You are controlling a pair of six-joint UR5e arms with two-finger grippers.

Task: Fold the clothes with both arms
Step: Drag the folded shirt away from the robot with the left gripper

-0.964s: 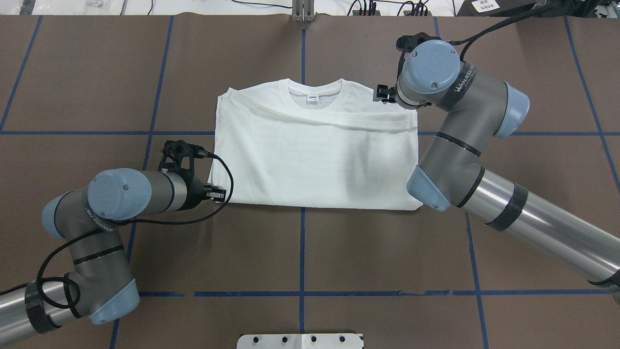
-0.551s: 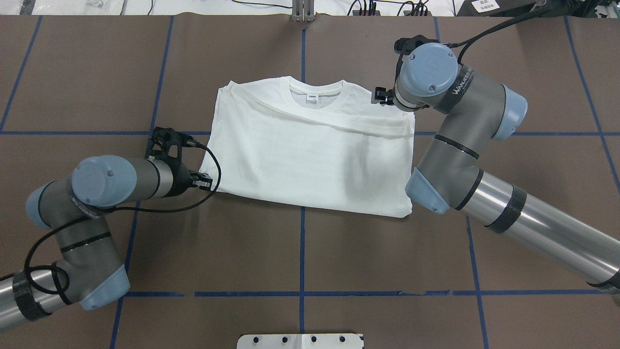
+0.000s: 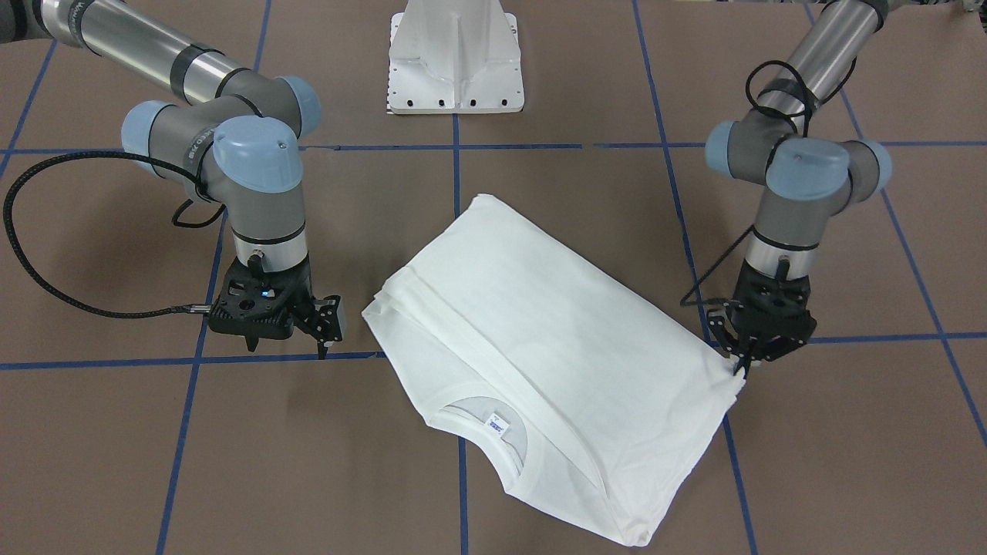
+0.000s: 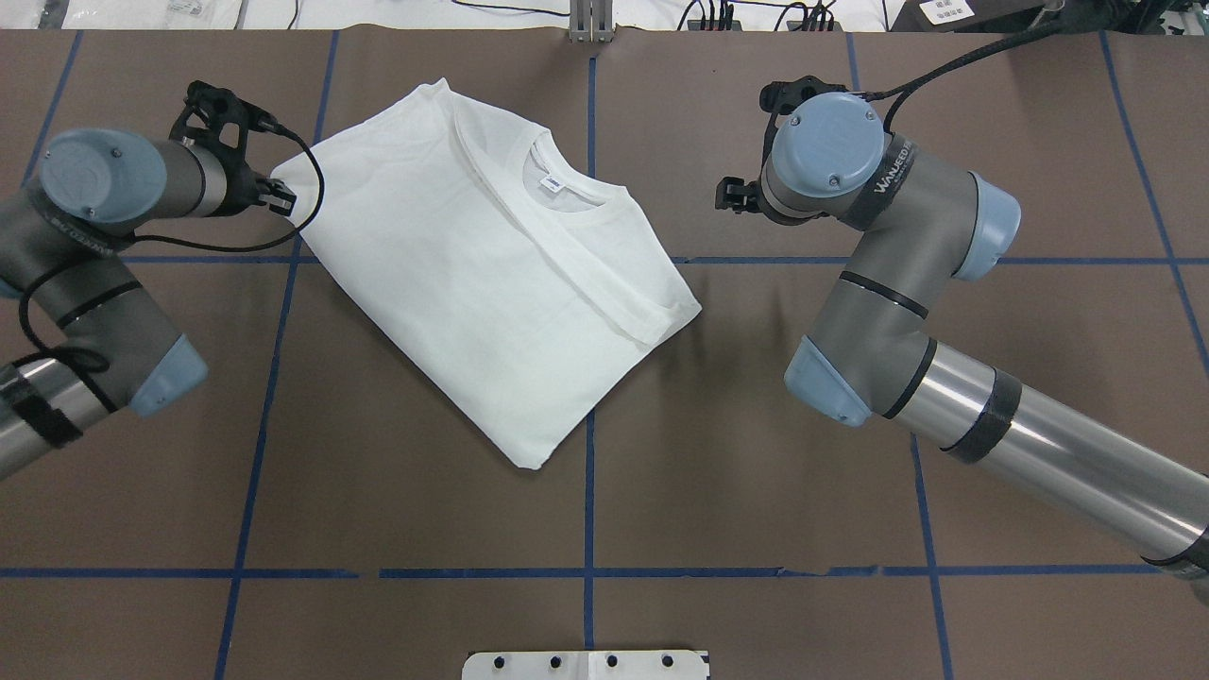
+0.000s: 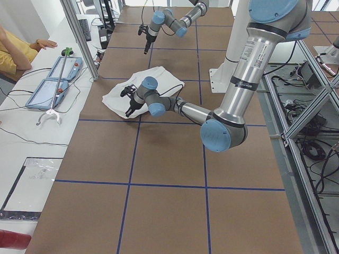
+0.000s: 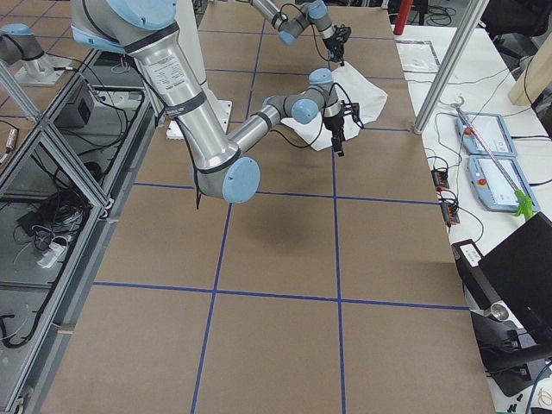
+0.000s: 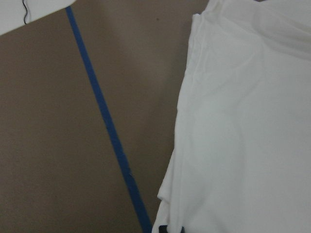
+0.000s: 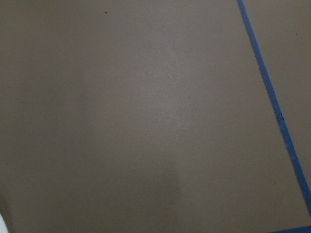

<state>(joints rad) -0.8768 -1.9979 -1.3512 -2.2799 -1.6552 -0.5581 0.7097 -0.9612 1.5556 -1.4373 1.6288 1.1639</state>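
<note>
Positions are given against the centre tape line (image 4: 589, 510), the blue strip running away from the robot across the middle of the brown worktop (image 4: 850, 491). Well to the left of that line, the left gripper (image 4: 281, 199) is found low over the worktop, its jaws pinching the outermost left corner of the shirt (image 4: 472, 283). In the front-facing view the pinched corner is seen drawn to a point at the jaws. The shirt, white and folded into a rough rectangle, is laid flat but skewed at a diagonal. It lies mostly left of the line, with its right corner and part of the ribbed collar (image 4: 576, 210) crossing it. The neck label (image 4: 549, 183) is exposed just left of the line. A folded band (image 4: 604, 283) is seen running from the collar to the right corner. To the right of the line, the right gripper (image 4: 727, 195) is held apart from the shirt, over bare worktop. Its jaws are spread wide open.
</note>
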